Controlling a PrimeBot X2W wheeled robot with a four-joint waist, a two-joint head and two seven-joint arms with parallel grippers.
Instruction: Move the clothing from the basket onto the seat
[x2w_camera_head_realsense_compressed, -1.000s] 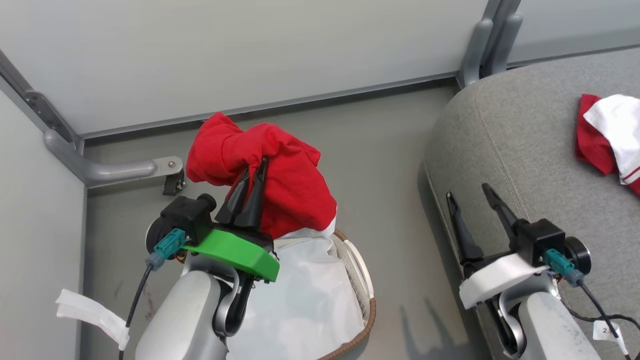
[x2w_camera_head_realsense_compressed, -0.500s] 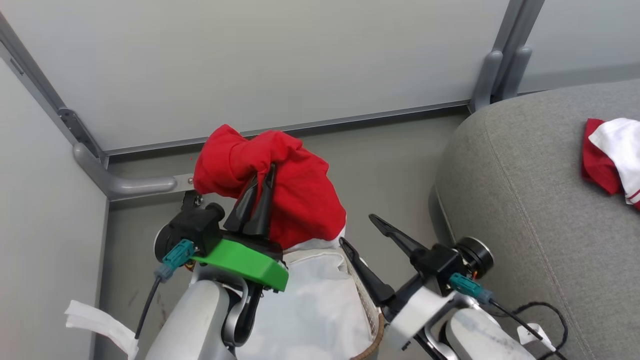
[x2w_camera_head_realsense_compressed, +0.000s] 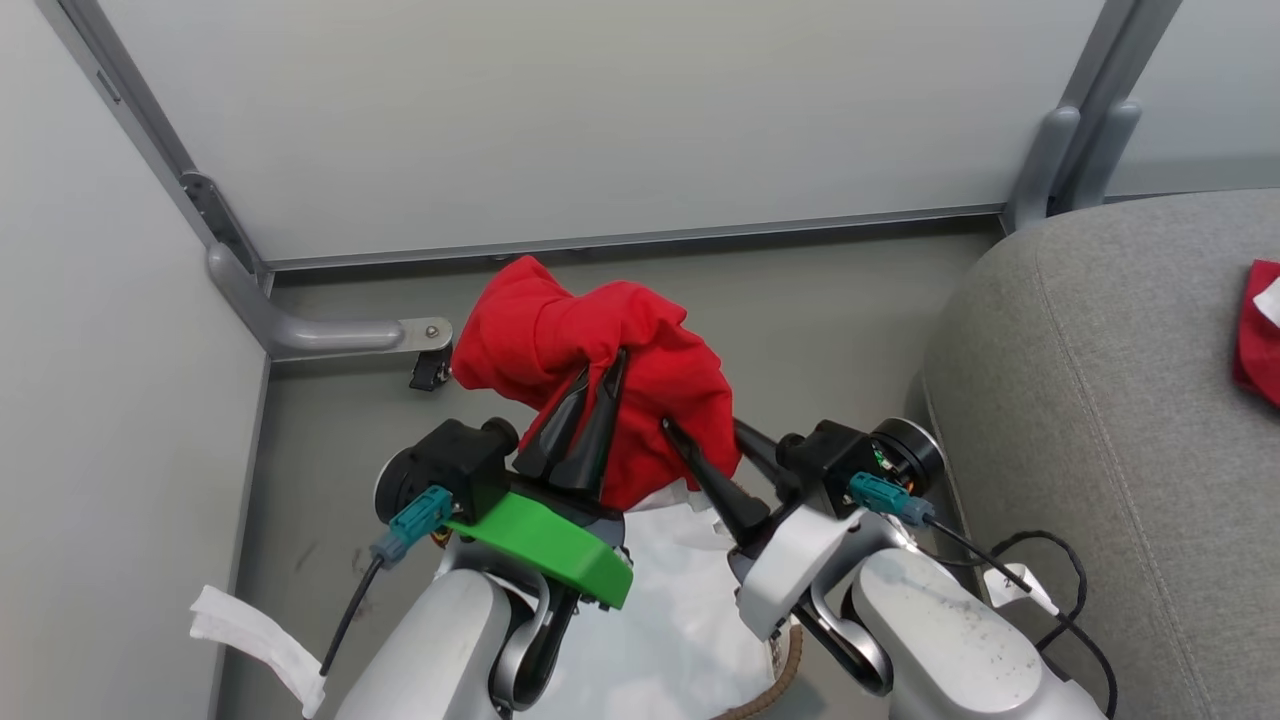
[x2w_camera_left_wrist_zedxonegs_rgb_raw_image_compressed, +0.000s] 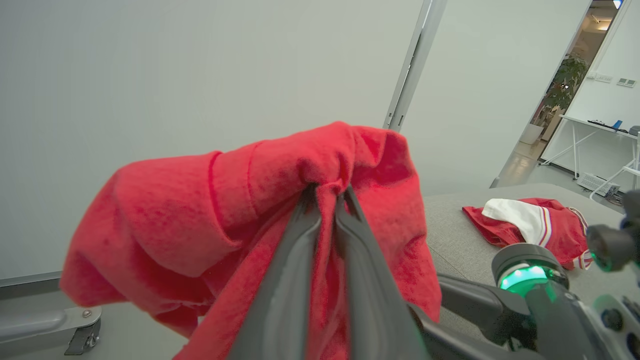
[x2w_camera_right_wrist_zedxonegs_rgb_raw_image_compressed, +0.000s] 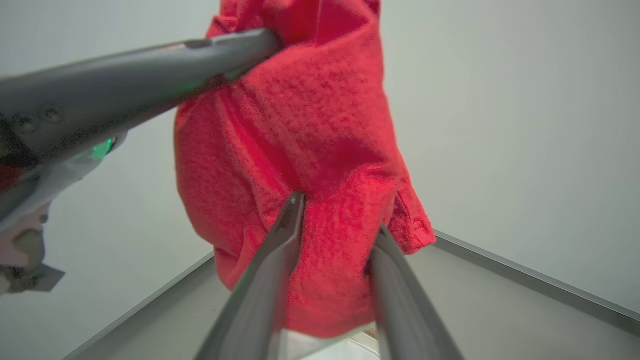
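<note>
Mid-lift: left gripper (x2w_camera_head_realsense_compressed: 603, 366) pinched tight on bunched red garment (x2w_camera_head_realsense_compressed: 560, 330), held above basket (x2w_camera_head_realsense_compressed: 793, 648), white liner (x2w_camera_head_realsense_compressed: 680, 610) beneath. Spread-fingered right gripper (x2w_camera_head_realsense_compressed: 700, 428) sits at 3 o'clock of that pinch, tips against hanging flank; firm contact unclear. Cloth droops 12-to-6. Grey seat (x2w_camera_head_realsense_compressed: 1100, 420) lies at 3 o'clock, right arm nearer; second red-and-white garment (x2w_camera_head_realsense_compressed: 1262, 335) already there. Likely next: right fingers close, carry swings rightward.

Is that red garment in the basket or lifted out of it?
Lifted out: the left gripper, shut on it, holds the red garment bunched in the air above the basket.
</note>
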